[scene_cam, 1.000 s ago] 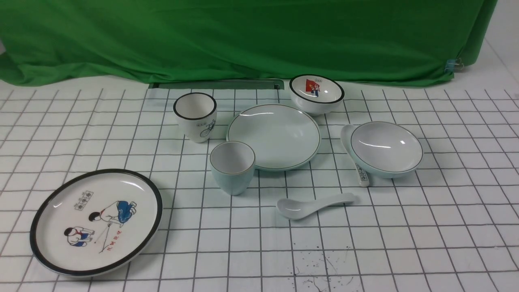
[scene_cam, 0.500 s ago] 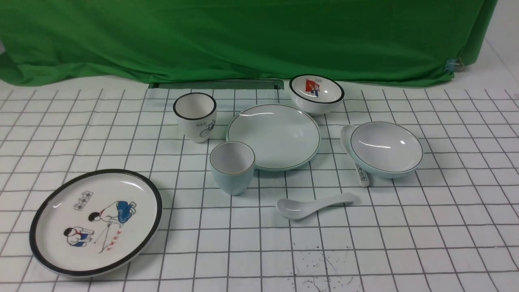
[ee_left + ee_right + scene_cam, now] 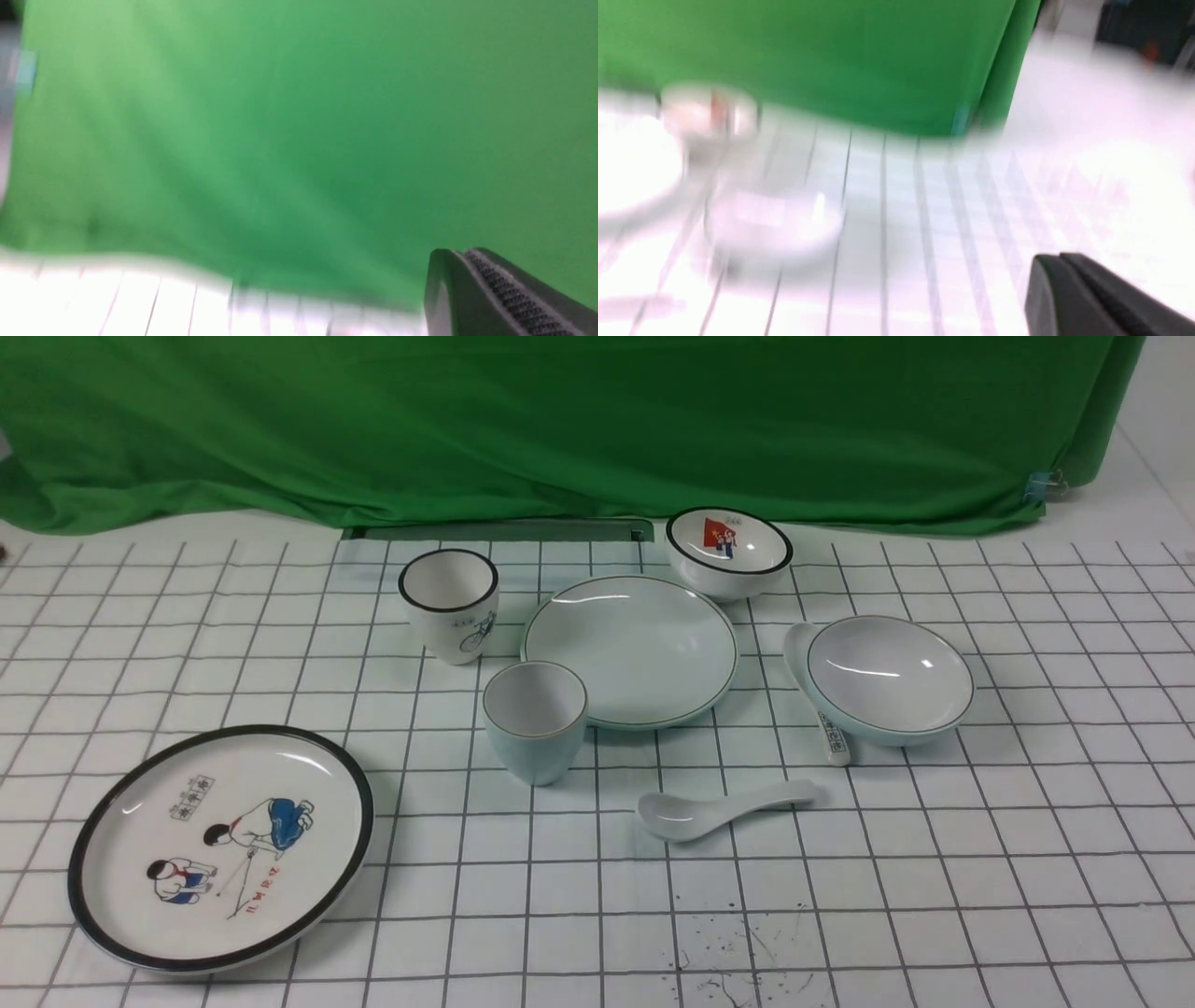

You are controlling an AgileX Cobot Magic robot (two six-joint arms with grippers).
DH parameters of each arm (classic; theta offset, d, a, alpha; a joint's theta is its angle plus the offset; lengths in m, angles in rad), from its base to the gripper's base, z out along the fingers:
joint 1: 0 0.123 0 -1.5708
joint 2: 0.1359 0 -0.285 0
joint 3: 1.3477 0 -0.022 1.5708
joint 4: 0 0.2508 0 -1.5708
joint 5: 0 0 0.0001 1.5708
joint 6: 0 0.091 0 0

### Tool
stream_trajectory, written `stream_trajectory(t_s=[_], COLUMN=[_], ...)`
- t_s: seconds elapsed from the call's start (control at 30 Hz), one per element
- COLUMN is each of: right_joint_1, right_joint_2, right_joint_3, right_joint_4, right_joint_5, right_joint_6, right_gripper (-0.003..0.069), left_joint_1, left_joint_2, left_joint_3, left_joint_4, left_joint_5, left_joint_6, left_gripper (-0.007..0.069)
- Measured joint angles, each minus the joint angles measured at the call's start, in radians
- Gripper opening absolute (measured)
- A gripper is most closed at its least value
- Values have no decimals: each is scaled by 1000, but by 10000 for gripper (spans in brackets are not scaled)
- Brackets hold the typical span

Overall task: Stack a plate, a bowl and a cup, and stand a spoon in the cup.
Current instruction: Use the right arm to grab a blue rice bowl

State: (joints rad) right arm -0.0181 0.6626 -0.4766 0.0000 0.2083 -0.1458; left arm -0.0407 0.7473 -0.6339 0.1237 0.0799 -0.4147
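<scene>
Left gripper (image 3: 462, 268) and right gripper (image 3: 1057, 273) were both pinched together, empty, so I figured the right needed opening wide before grabbing the bowl (image 3: 887, 677), sitting near the plate (image 3: 630, 649) toward the table (image 3: 1027, 849) far edge.

Bright, even light; front view sharp, wrist views blurred.
Small glare streaks sat on the plate (image 3: 630, 651) and the bowl (image 3: 889, 677); shadows were faint and soft. Motion blur smeared the green cloth (image 3: 299, 140).
</scene>
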Motion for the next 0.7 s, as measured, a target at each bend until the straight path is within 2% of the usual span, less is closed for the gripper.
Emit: stream_trajectory(t_s=[0.07, 0.1, 0.2, 0.23, 0.27, 0.3, 0.43, 0.53, 0.7], right_joint_1=[16, 45, 128, 128, 190, 227, 355, 431, 483], right_joint_2=[62, 129, 250, 258, 320, 357, 478, 552, 609], right_joint_3=[-13, -30, -52, -54, -61, -65, -97, -135, -171], right_joint_4=[28, 54, 89, 89, 101, 104, 108, 111, 114], right_joint_5=[86, 178, 302, 302, 334, 338, 348, 380, 424], right_joint_6=[-5, -8, -32, -35, -55, -65, -95, -104, -110], right_gripper=[13, 13, 13, 13, 13, 13, 13, 13, 13], left_joint_1=[-28, -60, -105, -105, -116, -118, -122, -156, -249], left_joint_2=[59, 131, 245, 253, 328, 369, 502, 607, 735], left_joint_3=[-28, -65, -123, -127, -158, -180, -292, -416, -585], left_joint_4=[-24, -81, -253, -253, -377, -441, -590, -589, -467], left_joint_5=[116, 257, 424, 433, 478, 497, 568, 634, 700], left_joint_6=[44, 142, 342, 354, 443, 486, 609, 636, 612], left_gripper=[-29, -29, -29, -29, -29, -29, -29, -29, -29])
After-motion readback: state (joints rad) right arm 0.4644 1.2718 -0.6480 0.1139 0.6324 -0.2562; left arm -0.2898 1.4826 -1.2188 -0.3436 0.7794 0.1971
